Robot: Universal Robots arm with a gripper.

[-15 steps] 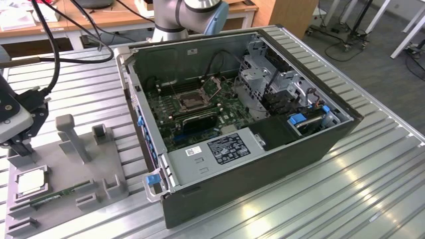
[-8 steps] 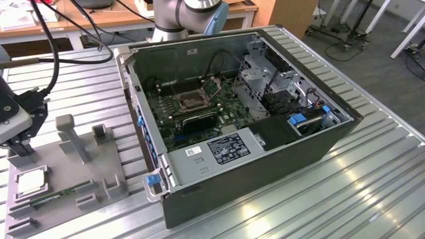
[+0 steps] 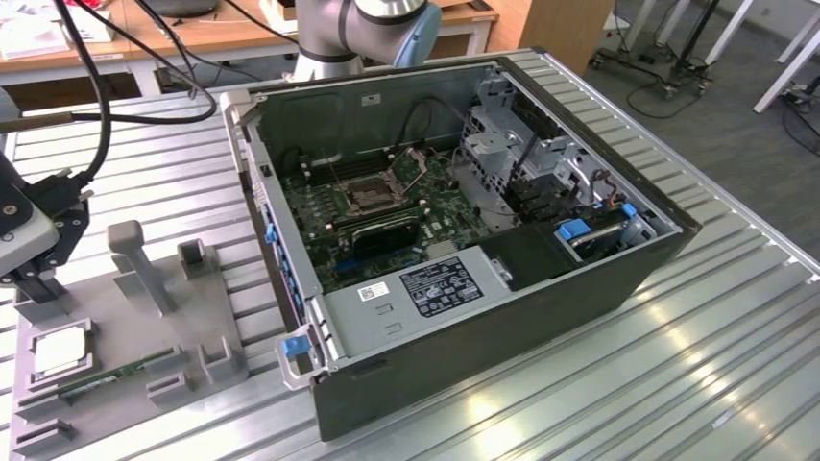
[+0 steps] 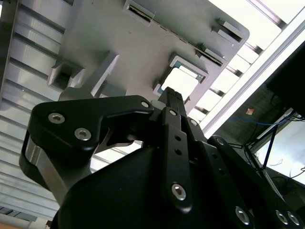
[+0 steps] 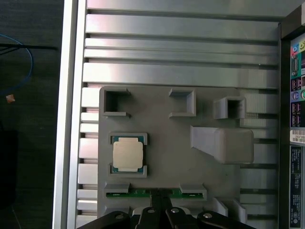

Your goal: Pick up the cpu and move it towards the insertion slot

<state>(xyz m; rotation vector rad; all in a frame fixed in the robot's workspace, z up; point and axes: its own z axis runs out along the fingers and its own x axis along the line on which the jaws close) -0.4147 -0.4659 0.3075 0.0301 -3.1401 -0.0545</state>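
1. The cpu [image 5: 127, 155] was a small, flat, square chip with a silvery-white metal top and a thin tan-green rim. It lay flat, top up, in a square recess of the grey holder plate [image 5: 167, 143].
2. The insertion slot [image 3: 372, 195] was a square socket with a dark centre and a silvery frame. It lay flat on the green board [image 3: 443, 216] inside the open computer case [image 3: 513, 346], well apart from the cpu.

Ribbed aluminium bench [image 3: 692, 355] shows bright glare toward the exterior view's right; beyond its far edge, a wooden desk [image 3: 230, 36] and wheeled stands [image 3: 654, 67] on grey floor [image 3: 731, 115].
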